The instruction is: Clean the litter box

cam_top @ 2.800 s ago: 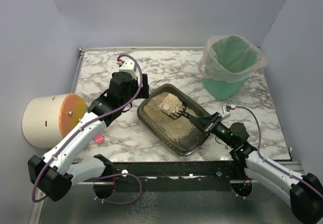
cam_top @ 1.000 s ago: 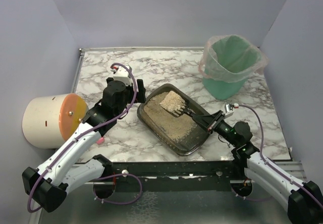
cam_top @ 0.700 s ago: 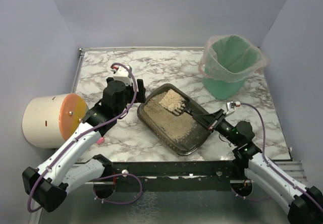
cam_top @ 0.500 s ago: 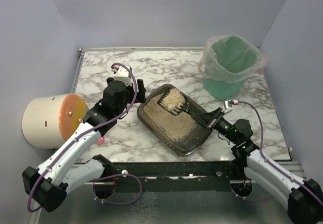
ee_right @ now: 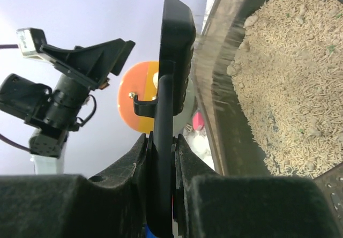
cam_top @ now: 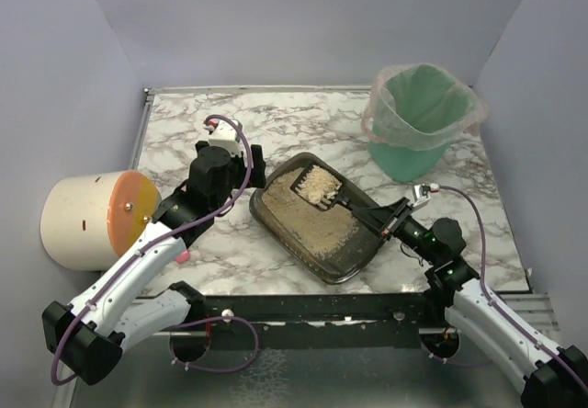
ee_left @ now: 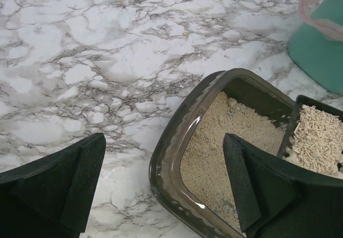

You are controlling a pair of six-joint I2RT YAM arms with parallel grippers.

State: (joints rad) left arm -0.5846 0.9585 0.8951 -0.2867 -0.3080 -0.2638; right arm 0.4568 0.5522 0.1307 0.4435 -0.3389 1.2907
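Top external: shows the litter box (cam_top: 317, 217) lying askew at the middle of the counter (cam_top: 230, 119), running from far left to near right, with beige litter inside. Shows the right tool (cam_top: 390, 221) reaching in from the near right, clenched on the handle of the black scoop (cam_top: 323, 191). Has the slotted scoop head raised over the far end of the box and loaded with a clump of litter. Places the left tool (cam_top: 250, 163) just beside the far-left corner of the box. Sets the green bucket (cam_top: 418, 119), lined with a clear bag, at the far right, well apart from the box. Includes a white cylinder with an orange face (cam_top: 92, 217) at the left, by the counter's edge, and a small pink thing (cam_top: 181, 255) near it beside the left arm.

Left wrist: shows both fingers (ee_left: 53, 179) of the left tool spread wide, released, with nothing gripped. Frames the rounded corner of the box below and between them; cannot tell whether touching. Catches the loaded scoop head at the right edge and part of the bucket in the far right corner.

Right wrist: shows the fingers (ee_right: 123, 195) pinched tight on the scoop handle, with the scoop edge-on and rising up the frame. Shows a blurred streak, seemingly grains, between scoop head and box rim. Keeps the litter bed to the right and the left arm and orange face behind.
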